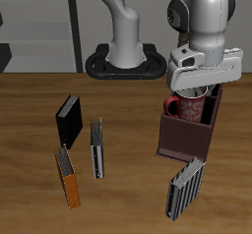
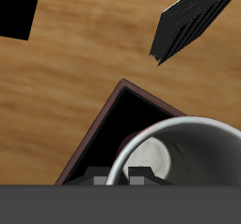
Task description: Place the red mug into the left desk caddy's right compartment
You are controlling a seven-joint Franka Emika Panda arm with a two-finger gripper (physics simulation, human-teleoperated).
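The red mug (image 1: 181,107) with pale speckles hangs in my gripper (image 1: 193,92), which is shut on its rim. The mug sits at rim height of the left desk caddy (image 1: 183,140), a dark reddish-brown box with tall walls, with its lower part inside the walls. I cannot tell which well it is over. In the wrist view the mug's whitish rim and inside (image 2: 181,160) fill the space just under my gripper (image 2: 120,177), above the caddy's dark well (image 2: 111,138).
A ribbed dark book (image 1: 185,187) lies near the table's front edge before the brown caddy, and also shows in the wrist view (image 2: 193,25). A black book (image 1: 67,120), a grey book (image 1: 96,147) and an orange book (image 1: 67,175) lie across the table.
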